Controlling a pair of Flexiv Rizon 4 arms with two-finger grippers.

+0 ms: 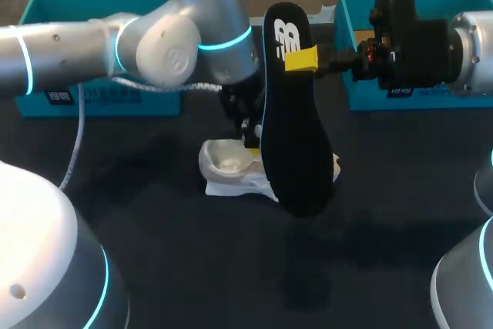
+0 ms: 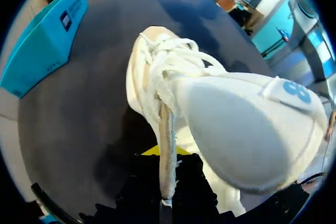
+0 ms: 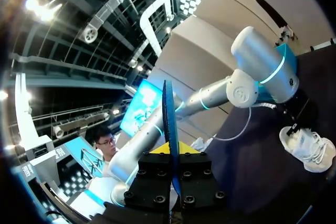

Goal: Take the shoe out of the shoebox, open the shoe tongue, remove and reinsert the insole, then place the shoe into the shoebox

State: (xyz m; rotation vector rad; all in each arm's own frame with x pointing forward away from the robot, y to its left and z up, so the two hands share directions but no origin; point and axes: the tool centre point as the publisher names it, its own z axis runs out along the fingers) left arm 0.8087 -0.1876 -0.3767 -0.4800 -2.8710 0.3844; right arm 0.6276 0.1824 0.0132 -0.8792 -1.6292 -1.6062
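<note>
A white shoe [image 1: 231, 166] lies on the dark table, toe pointing away from my left gripper in the left wrist view, laces [image 2: 169, 64] on top. My left gripper [image 1: 248, 135] comes down on the shoe and is shut on a thin edge of the shoe's upper [image 2: 167, 150], which runs between the fingers of the left gripper [image 2: 165, 156]. My right gripper [image 1: 302, 59] is shut on the black insole [image 1: 296, 136], which it holds upright above and in front of the shoe. The insole [image 3: 169, 114] shows edge-on between the fingers of the right gripper [image 3: 170, 151]. The shoe [image 3: 307, 148] lies far below.
A teal box [image 1: 92, 44] stands at the back left behind my left arm. Another teal box [image 1: 400, 52] stands at the back right behind my right wrist. Bare dark table [image 1: 254, 267] lies in front of the shoe.
</note>
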